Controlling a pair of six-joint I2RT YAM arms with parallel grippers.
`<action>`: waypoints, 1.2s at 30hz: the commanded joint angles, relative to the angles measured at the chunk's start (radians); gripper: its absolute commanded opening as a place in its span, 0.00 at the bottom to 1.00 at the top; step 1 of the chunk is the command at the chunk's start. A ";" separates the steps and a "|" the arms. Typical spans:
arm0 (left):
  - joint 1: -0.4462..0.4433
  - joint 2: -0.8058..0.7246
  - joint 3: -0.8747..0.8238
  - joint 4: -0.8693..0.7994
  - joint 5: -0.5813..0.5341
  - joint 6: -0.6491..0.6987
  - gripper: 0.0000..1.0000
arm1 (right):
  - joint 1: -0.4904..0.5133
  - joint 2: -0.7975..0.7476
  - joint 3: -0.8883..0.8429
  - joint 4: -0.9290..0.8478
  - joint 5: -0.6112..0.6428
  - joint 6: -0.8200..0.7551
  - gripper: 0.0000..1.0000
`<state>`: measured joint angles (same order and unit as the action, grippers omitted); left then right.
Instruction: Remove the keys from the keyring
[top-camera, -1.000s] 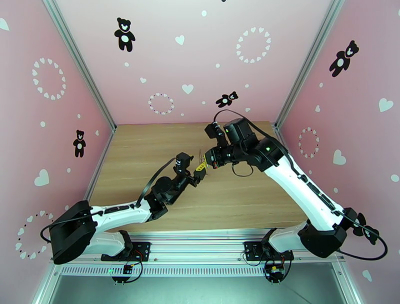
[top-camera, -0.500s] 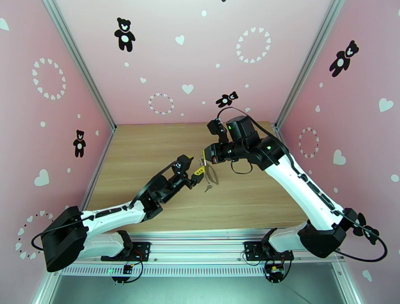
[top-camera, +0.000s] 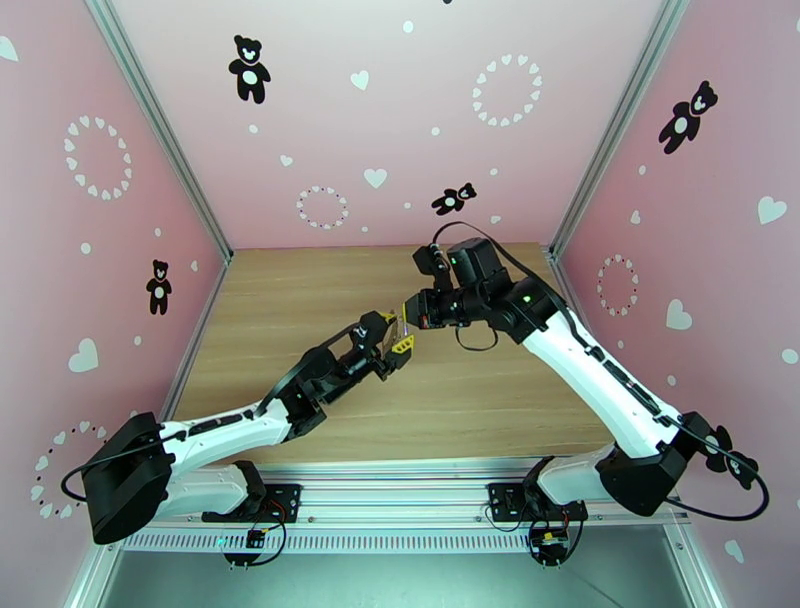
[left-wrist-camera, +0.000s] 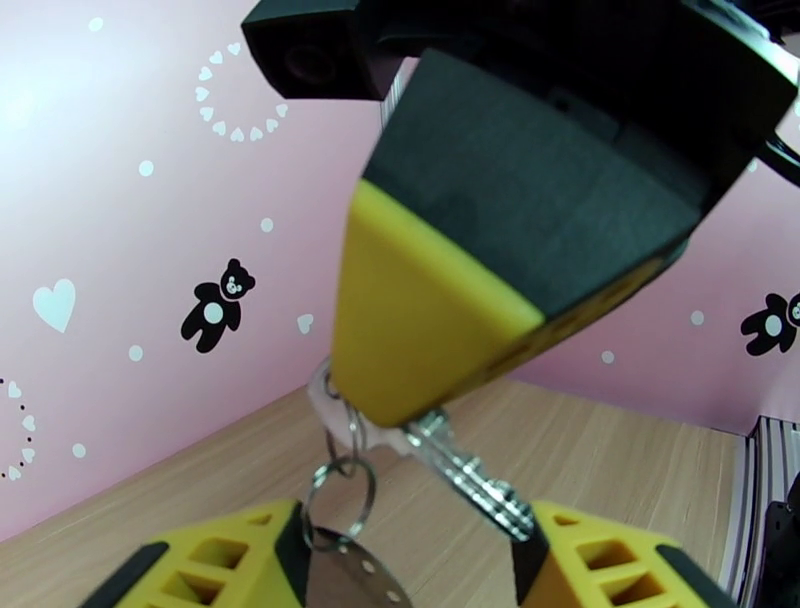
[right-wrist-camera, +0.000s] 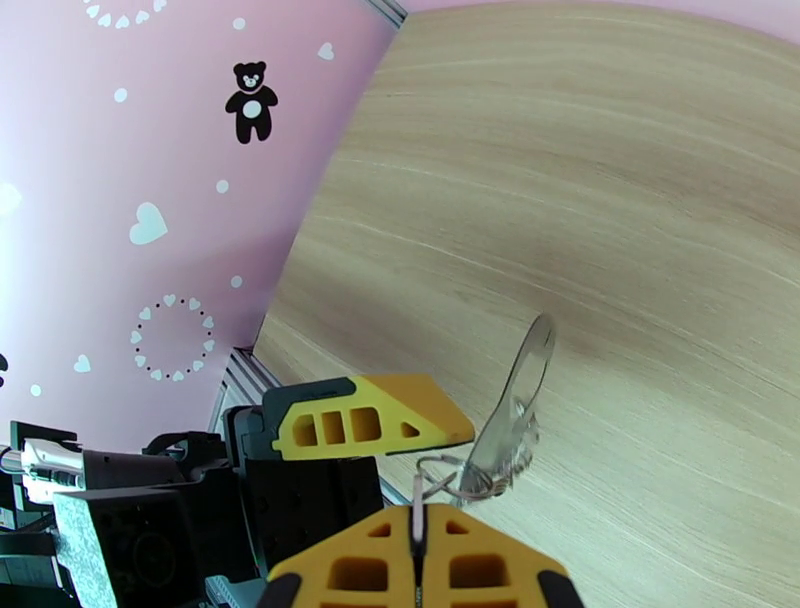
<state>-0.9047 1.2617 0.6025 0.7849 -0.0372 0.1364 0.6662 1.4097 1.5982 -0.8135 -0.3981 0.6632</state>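
Observation:
My right gripper is shut on a key on the keyring, holding it above the table's middle. In the left wrist view its yellow-and-black finger comes down from above. The key's toothed silvery shaft sticks out just under its tip. The keyring's oval loop hangs tilted below the rings. My left gripper is right beneath, open, with its yellow fingers on either side of the rings and key. I cannot make out a second key.
The wooden table is bare around both arms. Pink walls with bear and heart stickers close it in at the left, back and right. Aluminium posts stand at the back corners.
Half a second ago the loop and a key dangled in plain sight below my right gripper. My left gripper has since risen and closed in under it, covering them from above.

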 joint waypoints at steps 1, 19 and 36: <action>0.003 0.023 0.035 0.013 -0.021 -0.014 0.55 | -0.003 -0.035 -0.007 0.046 -0.022 0.020 0.00; 0.015 -0.065 0.017 -0.078 -0.050 -0.048 0.55 | -0.004 -0.061 -0.030 0.088 0.021 0.073 0.00; -0.013 0.050 0.047 0.121 -0.137 0.016 0.53 | 0.007 -0.125 -0.105 0.148 0.017 0.153 0.00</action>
<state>-0.9195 1.2961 0.6189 0.8532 -0.1806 0.1337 0.6682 1.3224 1.5059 -0.7025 -0.3809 0.8089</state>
